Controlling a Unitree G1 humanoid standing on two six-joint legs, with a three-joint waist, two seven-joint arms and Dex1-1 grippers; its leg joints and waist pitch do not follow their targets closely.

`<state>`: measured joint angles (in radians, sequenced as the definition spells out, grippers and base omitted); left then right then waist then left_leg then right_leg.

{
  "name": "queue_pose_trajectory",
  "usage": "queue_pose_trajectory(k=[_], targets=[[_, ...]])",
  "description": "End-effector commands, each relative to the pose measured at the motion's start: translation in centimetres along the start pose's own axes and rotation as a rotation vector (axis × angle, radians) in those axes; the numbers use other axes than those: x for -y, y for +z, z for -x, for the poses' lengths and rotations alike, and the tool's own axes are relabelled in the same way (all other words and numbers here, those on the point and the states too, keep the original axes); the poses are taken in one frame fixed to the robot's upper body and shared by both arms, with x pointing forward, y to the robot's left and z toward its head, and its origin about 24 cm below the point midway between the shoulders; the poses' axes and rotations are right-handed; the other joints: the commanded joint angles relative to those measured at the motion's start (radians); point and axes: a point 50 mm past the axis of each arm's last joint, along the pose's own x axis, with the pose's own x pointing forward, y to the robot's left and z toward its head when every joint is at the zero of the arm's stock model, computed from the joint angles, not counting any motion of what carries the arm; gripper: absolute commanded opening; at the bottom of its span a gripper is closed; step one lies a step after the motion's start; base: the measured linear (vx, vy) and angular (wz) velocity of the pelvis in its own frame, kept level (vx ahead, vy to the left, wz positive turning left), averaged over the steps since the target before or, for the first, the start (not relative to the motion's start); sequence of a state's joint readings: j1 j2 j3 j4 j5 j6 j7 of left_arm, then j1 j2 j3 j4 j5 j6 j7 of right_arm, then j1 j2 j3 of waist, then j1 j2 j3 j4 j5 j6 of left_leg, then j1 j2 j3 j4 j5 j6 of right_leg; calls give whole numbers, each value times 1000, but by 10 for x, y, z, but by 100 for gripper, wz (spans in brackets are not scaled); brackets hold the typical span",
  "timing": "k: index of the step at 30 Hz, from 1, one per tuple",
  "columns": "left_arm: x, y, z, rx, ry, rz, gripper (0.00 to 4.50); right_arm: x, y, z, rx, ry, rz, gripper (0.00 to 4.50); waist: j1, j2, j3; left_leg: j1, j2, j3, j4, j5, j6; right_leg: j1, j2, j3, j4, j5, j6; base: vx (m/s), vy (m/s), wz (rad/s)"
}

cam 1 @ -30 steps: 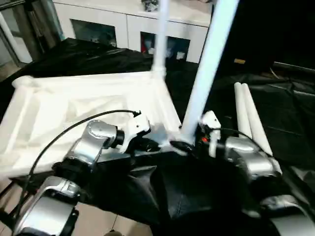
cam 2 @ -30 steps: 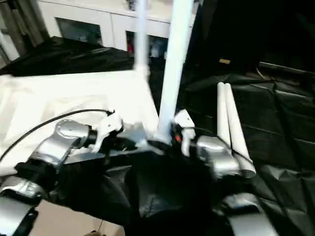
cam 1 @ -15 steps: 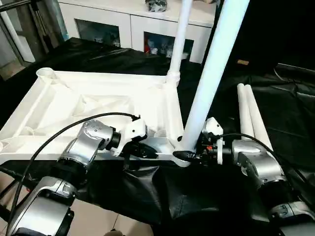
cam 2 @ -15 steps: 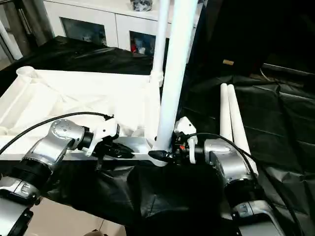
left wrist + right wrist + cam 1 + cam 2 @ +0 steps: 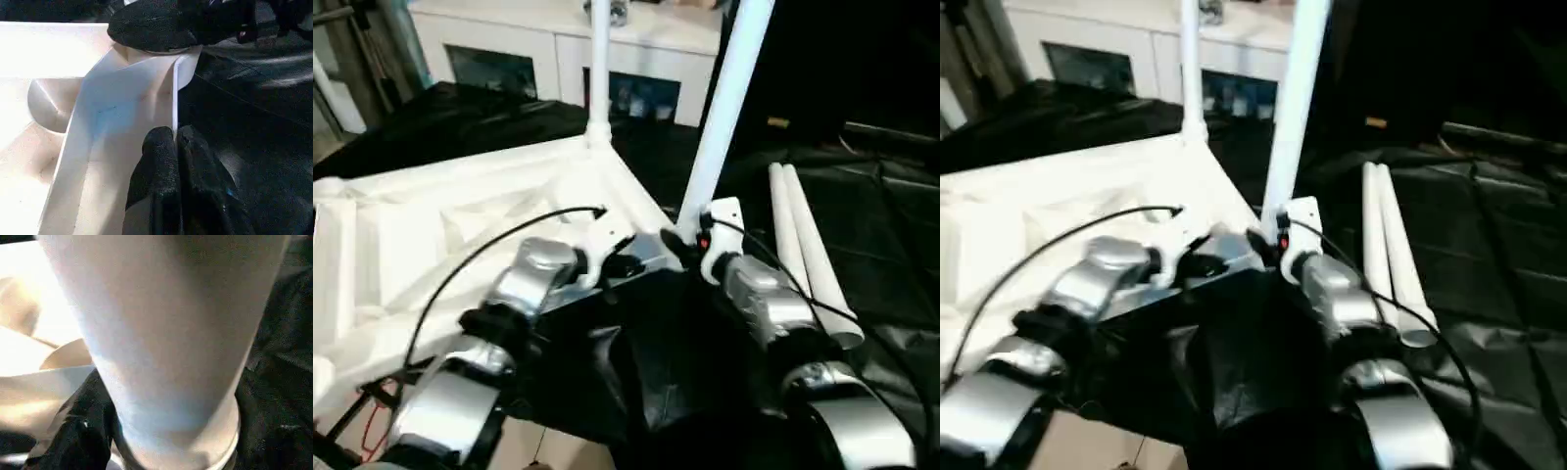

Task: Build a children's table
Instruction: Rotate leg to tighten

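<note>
Left wrist view: left gripper pinches the tabletop rim; right gripper clasps the upright leg base — light, rigid, slippery.

A white cabinet runs across the upper left of my view, its glass doors dark with small things dim behind them. Black cloth drapes my work table and fills the middle and right. Pale floor peeks out at the bottom left edge. The upper right of my view is dark
</note>
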<state>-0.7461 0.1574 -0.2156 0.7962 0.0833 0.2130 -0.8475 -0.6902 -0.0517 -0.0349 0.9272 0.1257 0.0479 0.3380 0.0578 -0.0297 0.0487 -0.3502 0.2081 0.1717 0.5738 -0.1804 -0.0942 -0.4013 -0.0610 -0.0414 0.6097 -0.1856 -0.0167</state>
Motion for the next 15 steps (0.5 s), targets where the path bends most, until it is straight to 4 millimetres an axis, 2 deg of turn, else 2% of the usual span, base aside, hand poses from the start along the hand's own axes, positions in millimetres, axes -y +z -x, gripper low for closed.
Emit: queue_pose_trajectory(k=[1,3,6,8,9,11,12,13,15], targets=[[14,25,-12,109,-48,-31,0,-29,-31,-4,-129,106,-12,309,0,5,-59,-2,13,3,-62,-192,19,51,-64,38,-73,-155,-218,0,0,0],[17,22,-11,110,-89,-51,0,-29,-25,-5,-107,145,-29,344,-2,10,-58,0,14,3,-63,-213,23,50,-65,38,-77,-177,-220,0,0,0],[15,19,-7,93,-102,-63,0,-28,-21,-3,-88,200,36,370,-2,11,-59,0,16,2,-63,-220,21,51,-66,38,-76,-186,-220,0,0,0],[14,17,-5,88,-114,-71,0,-27,-19,-1,-71,248,53,370,0,10,-61,-1,16,3,-62,-205,29,53,-65,38,-73,-152,-225,0,0,0],[12,15,0,84,-146,-84,0,-26,-16,6,-36,358,81,370,-1,13,-61,-2,15,3,-61,-199,35,55,-64,38,-73,-125,-231,0,0,0],[12,14,2,82,-167,-93,0,-24,-14,10,-22,410,94,370,-1,9,-62,-6,15,4,-59,-183,52,60,-64,38,-67,-84,-244,0,0,0],[12,12,7,81,-204,-109,0,-22,-13,15,-11,472,110,370,0,11,-63,-4,16,4,-59,-173,59,60,-65,37,-67,-74,-249,0,0,0],[12,10,9,76,-230,-114,0,-20,-13,19,-13,518,118,370,1,6,-62,-5,16,4,-58,-171,72,62,-64,37,-67,-66,-252,0,0,0],[13,7,14,69,-272,-125,0,-18,-13,27,-18,594,129,370,3,9,-62,-2,19,4,-58,-165,78,60,-65,37,-66,-66,-258,0,0,0]])
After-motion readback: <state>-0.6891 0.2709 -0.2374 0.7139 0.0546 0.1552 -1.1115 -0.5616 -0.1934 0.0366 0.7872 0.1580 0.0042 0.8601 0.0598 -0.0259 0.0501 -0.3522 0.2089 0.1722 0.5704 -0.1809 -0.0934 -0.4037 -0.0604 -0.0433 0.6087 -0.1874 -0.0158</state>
